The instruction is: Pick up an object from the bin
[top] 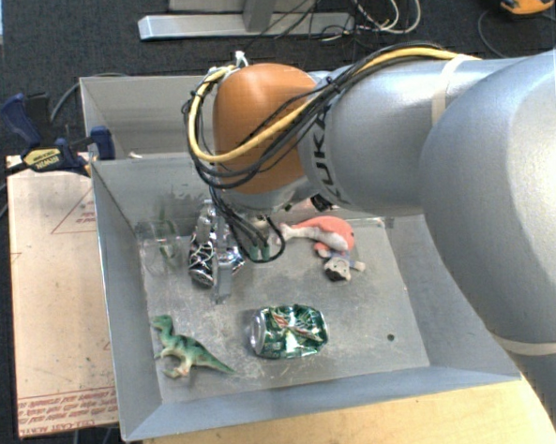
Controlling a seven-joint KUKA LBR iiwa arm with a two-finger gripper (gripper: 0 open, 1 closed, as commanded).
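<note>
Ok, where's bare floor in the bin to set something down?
The biggest bare patch is the floor right of the can, below the pink toy and grey lump. A narrower gap lies between the dinosaur and the can. It is crowded at back left, around the gripper, black-and-white thing and clear plastic.

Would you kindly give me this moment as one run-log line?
tool: low in bin, beside black-and-white patterned object | grasp: unconfirmed | nearby: crushed green can, pink toy

Pink toy (pixel 322 231) half behind the arm (pixel 423 132)
</note>
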